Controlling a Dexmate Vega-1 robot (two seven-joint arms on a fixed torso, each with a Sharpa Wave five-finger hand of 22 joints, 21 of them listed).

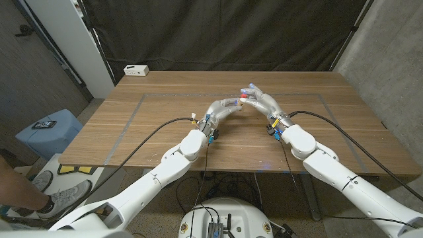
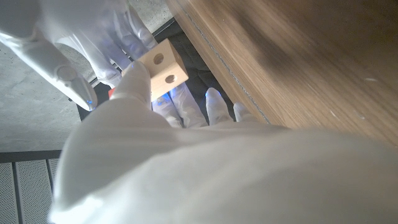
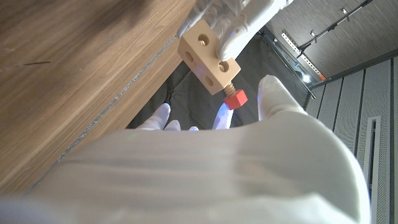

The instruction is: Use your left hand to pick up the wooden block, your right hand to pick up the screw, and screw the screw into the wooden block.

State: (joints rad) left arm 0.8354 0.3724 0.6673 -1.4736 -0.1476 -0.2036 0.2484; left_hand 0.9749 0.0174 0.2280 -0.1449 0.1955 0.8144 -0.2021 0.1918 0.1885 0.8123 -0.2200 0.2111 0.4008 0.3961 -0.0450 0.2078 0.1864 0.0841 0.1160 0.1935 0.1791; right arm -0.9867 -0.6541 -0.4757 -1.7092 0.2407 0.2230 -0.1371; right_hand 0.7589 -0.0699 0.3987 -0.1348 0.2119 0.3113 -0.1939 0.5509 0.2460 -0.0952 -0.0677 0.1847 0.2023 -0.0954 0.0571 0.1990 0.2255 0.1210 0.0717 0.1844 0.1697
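your two arms reach in from the near edge and meet above the middle of the worktop (image 1: 165, 99). the left robot hand (image 1: 232, 104) grips the wooden block (image 3: 208, 59). the red-headed screw (image 3: 234, 98) is in one hole; i cannot tell whether the right robot hand (image 1: 259, 100) grips it. keep the block steady and turn the screw straight.

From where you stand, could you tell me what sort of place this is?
Probably a robotics lab or test workspace: a wooden table marked with a taped rectangle, a black curtain hung behind it, and bare concrete-looking walls with cables trailing beneath.
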